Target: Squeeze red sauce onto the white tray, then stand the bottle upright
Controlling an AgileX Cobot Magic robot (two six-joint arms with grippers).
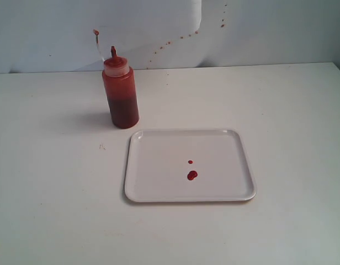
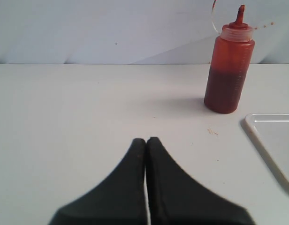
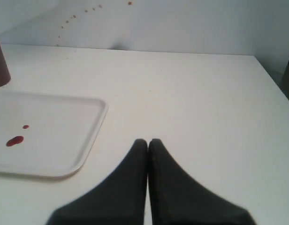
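Sauce (image 1: 192,175) is lying as two small red blobs near the middle of the tray (image 1: 153,176). The bottle (image 1: 120,96) is standing upright on the table (image 1: 48,193), just beyond the tray's far left corner, apart from it. My left gripper (image 2: 147,140) and right gripper (image 3: 148,141) are both sitting fully closed, fingers pressing together, gripping nothing, clear of bottle and tray.

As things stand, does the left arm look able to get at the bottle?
Probably yes: only bare table lies between the shut left gripper and the upright bottle, which stands off the white tray.
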